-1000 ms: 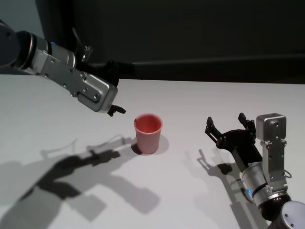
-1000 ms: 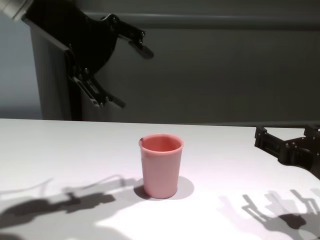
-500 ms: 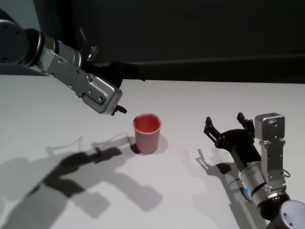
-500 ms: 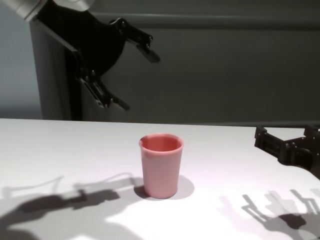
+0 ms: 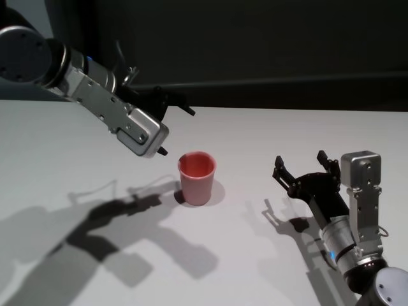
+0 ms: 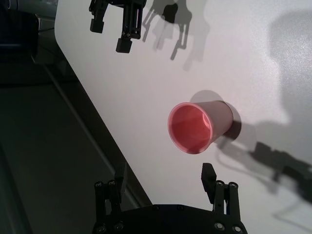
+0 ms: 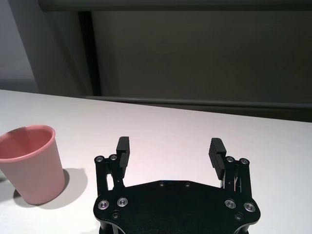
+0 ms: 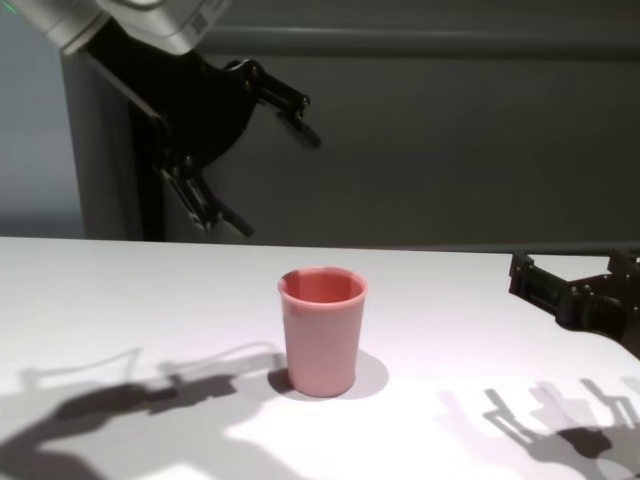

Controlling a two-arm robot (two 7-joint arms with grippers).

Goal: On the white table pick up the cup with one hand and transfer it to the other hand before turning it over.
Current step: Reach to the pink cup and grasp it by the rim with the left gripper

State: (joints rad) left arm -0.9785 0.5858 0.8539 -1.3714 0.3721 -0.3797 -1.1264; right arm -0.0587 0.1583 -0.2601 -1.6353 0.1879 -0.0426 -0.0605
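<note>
Step in hand: you are at the approach; nothing is grasped.
Cup: the small pink tapered plastic cup (image 5: 197,178) stands upright, mouth up, on the broad white matte desk (image 5: 255,140), between the two arms.
Left gripper (image 8: 250,160): black, fingers spread wide, hovering above the cup and off to its left, not touching.
Right gripper (image 5: 305,172): fingers spread, low over the desk, well apart from the cup.
Next move: I judge you must lower the left gripper around the cup wall, then close.

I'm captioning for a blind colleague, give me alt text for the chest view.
A pink cup stands upright on the white table. The open left gripper hangs above and left of it; the right gripper waits open at right.
</note>
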